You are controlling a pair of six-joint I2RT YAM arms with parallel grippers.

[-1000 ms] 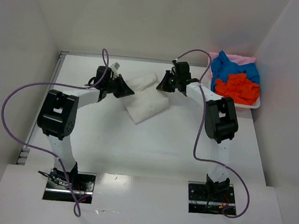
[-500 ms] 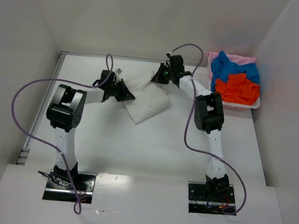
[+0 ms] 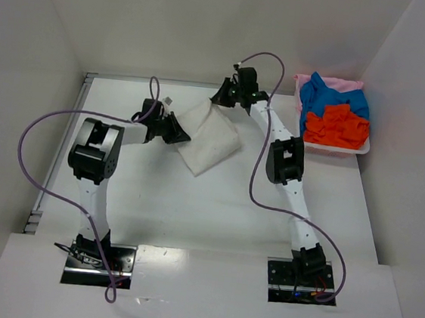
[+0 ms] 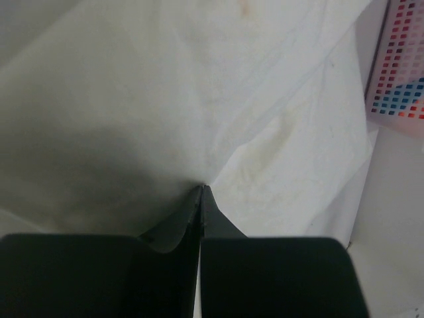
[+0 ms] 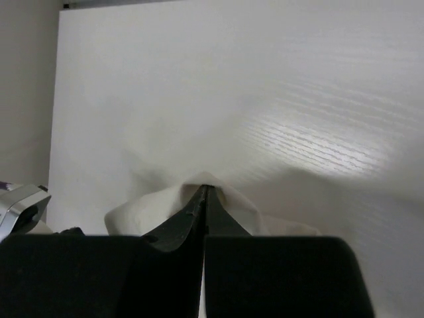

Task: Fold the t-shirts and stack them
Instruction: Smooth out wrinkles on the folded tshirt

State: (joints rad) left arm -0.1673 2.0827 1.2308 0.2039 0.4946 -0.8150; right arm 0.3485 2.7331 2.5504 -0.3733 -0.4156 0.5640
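Note:
The off-white t-shirt (image 3: 211, 140), partly folded, lies on the table between both arms. My left gripper (image 3: 181, 134) is shut on its left edge, and the cloth (image 4: 199, 99) fills the left wrist view ahead of the shut tips (image 4: 202, 189). My right gripper (image 3: 219, 99) is shut on the shirt's far corner, where a peak of cloth (image 5: 146, 209) wraps the closed tips (image 5: 205, 188). The blue (image 3: 321, 98), orange-red (image 3: 339, 125) and pale pink (image 3: 349, 84) t-shirts lie crumpled at the back right.
A shallow white tray (image 3: 350, 151) holds the coloured shirts against the right wall. White walls enclose the table on the left, back and right. Purple cables loop off both arms. The tray's perforated side, with coloured shirts behind it, shows in the left wrist view.
My right gripper has moved back and to the left, drawing the shirt's far corner with it. The left gripper has moved lower, still holding the left edge.

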